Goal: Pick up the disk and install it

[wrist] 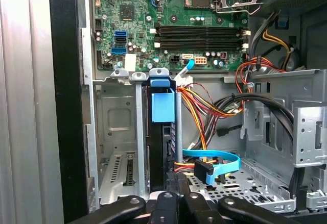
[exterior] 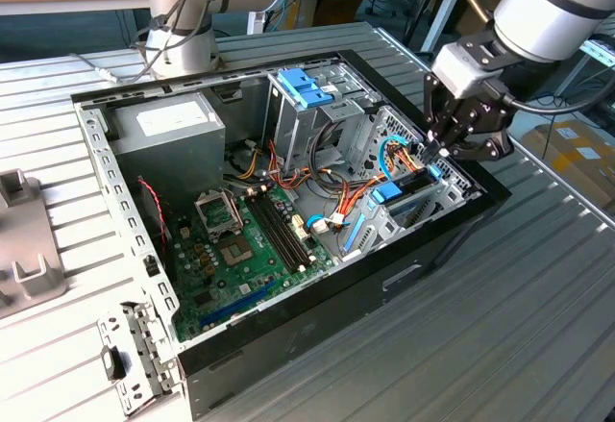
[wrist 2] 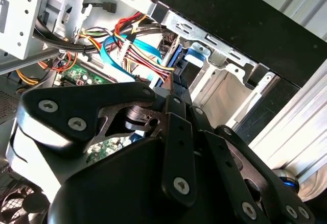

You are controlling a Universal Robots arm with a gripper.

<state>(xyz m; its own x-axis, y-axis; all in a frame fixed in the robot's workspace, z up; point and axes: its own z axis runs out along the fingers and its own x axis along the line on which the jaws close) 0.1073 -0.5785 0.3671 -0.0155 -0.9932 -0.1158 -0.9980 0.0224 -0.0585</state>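
The disk [exterior: 408, 189] stands on edge in a slot of the drive cage [exterior: 452, 186], at the side of the open computer case [exterior: 288, 201] on the exterior view's right. In the first wrist view the disk [wrist: 162, 132] is a dark slab with a light-blue bracket tab, sunk between the cage's metal walls. My gripper [exterior: 431, 158] hangs right over its outer end. The fingers are drawn close together at that end in both wrist views [wrist: 176, 188] [wrist 2: 176, 89]. The disk's blue rail [wrist 2: 174, 55] runs on beyond the fingertips.
Red, yellow and orange cables [wrist: 214, 106] and a blue flat cable [wrist: 214, 163] lie beside the slot. The motherboard [exterior: 240, 249], a grey power supply [exterior: 168, 126] and a blue two-tab piece [exterior: 303, 86] sit inside the case. A second arm's base [exterior: 183, 18] stands behind it.
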